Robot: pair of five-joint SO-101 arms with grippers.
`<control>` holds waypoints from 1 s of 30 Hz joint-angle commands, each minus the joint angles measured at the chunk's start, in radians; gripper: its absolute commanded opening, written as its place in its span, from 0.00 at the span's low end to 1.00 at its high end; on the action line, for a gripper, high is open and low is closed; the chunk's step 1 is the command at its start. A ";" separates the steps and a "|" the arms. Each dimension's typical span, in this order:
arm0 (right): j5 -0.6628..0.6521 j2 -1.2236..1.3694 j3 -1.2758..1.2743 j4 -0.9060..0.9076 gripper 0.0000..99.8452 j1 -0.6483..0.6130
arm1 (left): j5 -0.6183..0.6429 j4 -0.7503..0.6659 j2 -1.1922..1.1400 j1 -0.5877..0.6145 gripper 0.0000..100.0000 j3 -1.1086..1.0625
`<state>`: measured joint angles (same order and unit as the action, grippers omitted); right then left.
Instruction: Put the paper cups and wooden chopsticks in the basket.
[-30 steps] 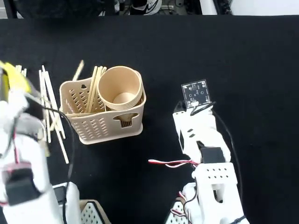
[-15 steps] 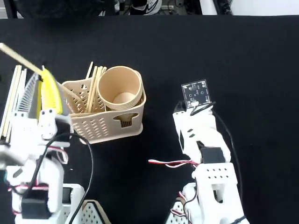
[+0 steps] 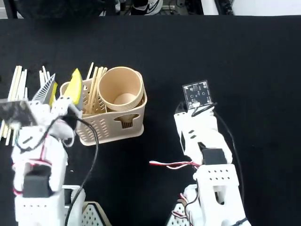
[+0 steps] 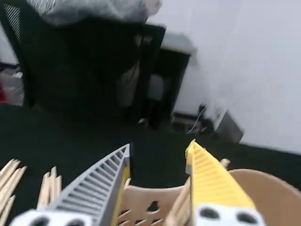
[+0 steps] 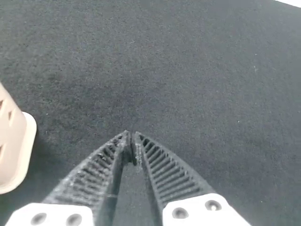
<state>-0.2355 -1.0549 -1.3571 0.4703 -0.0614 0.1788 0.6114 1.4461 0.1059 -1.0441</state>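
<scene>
- Logged left gripper at the left edge of the basket: yellow finger over the rim, grey finger outside it. Jaws spread wide, nothing between them.
- Judged that this straddle puts the tool between the chopstick slot and the pile outside. With the jaws empty, the next pick looks like a reach to the pile.
- Found paper cups nested as one stack, mouth up, in the basket's right compartment. Counted that part as done.
- Noted upright chopsticks leaning in the left compartment, tips fanned above the rim.
- Noted loose chopsticks lying flat on the black table, just left of the basket and beside the left arm. Assigned them to that arm by nearness.
- Recorded right gripper pinched shut on nothing, over bare cloth, with a basket corner off to one side. Judged it held clear so as not to crowd the basket.
- Flagged risks: thin sticks flat on cloth and bunched, so hard to nip singly. Could also knock the fanned tips with wide jaws.
</scene>
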 commanded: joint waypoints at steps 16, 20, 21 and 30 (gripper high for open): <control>-0.011 -0.008 0.013 -0.023 0.01 0.009 | -0.405 0.988 -1.105 0.527 0.20 1.290; -0.011 -0.008 0.013 -0.023 0.01 0.009 | -0.479 0.991 -1.361 0.588 0.20 1.397; -0.011 -0.008 0.013 -0.023 0.01 0.009 | -0.500 0.980 -1.422 0.601 0.20 1.422; -0.011 -0.008 0.013 -0.023 0.01 0.009 | -0.661 0.825 -1.932 0.624 0.20 1.647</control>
<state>-0.2355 -1.0549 -1.3571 0.4703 -0.0614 -0.4319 1.4968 -0.3214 0.7211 0.4611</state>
